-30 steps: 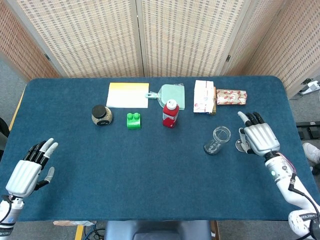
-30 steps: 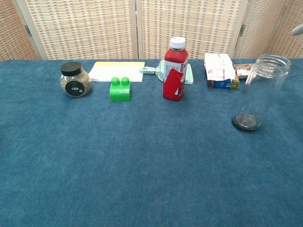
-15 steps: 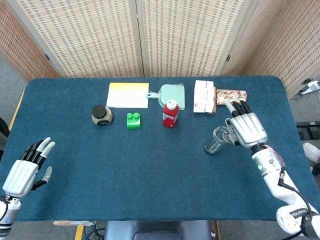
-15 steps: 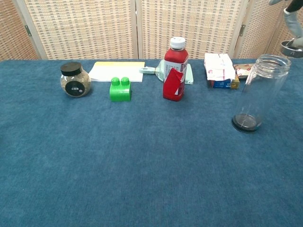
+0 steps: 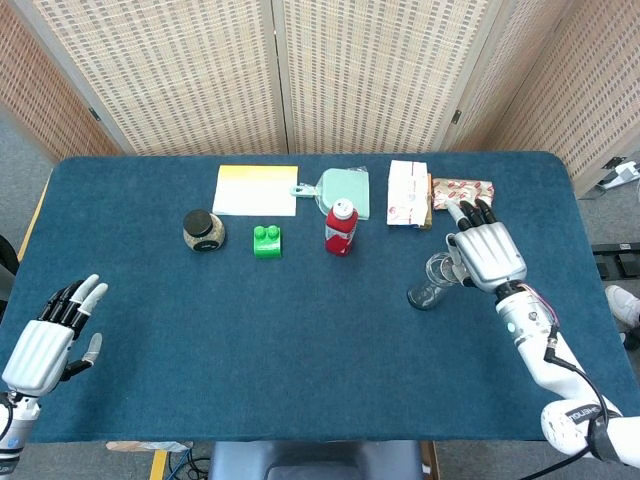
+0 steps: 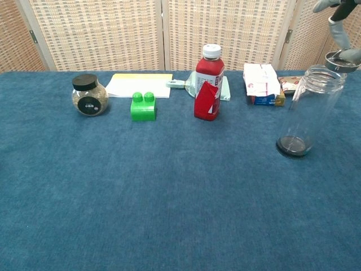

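A clear glass jar (image 5: 432,280) (image 6: 310,110) stands open on the blue table (image 5: 300,330), right of centre. My right hand (image 5: 487,253) (image 6: 337,25) hovers at the jar's mouth and pinches a round silvery lid (image 6: 341,58) just above the rim's right side. In the head view the hand partly hides the lid. At the table's near left corner my left hand (image 5: 45,335) hovers open, holding nothing; the chest view does not show it.
A red bottle with a white cap (image 5: 340,226) (image 6: 208,84), a green block (image 5: 267,241) (image 6: 142,107) and a round black-lidded jar (image 5: 204,230) (image 6: 89,95) stand mid-table. Behind them lie a yellow-white pad (image 5: 256,189), a pale green scoop (image 5: 345,190) and snack packets (image 5: 408,193).
My right hand rose from above the table right of the clear jar and moved left with the lid to the jar's mouth. The left hand barely shifted.
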